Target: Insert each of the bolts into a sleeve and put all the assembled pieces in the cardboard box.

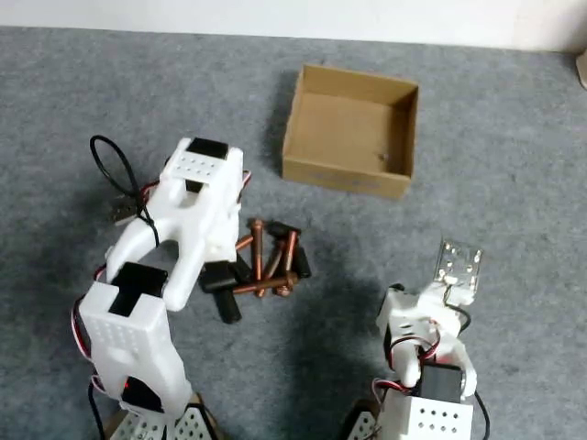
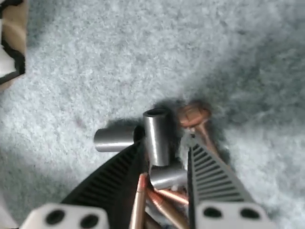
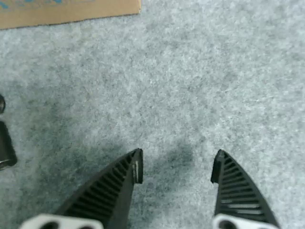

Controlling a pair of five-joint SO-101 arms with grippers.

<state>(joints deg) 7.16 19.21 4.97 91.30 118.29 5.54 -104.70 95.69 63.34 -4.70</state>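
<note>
A pile of copper bolts (image 1: 259, 255) and dark sleeves (image 1: 301, 264) lies on the grey carpet in front of the cardboard box (image 1: 348, 130), which holds nothing I can see. My left arm (image 1: 197, 211) bends over the pile. My left gripper (image 2: 164, 140) is open, with its fingers on either side of one dark sleeve (image 2: 157, 137). Another sleeve (image 2: 113, 138) lies beside it, and a bolt head (image 2: 193, 114) sits by the other finger. More bolts (image 2: 167, 196) lie between the fingers. My right gripper (image 3: 176, 164) is open above bare carpet, to the right of the pile (image 1: 456, 266).
A corner of the cardboard box (image 3: 66, 12) borders the right wrist view. Open carpet (image 1: 495, 183) stretches between the right gripper and the box. A black cable (image 1: 115, 165) loops beside the left arm.
</note>
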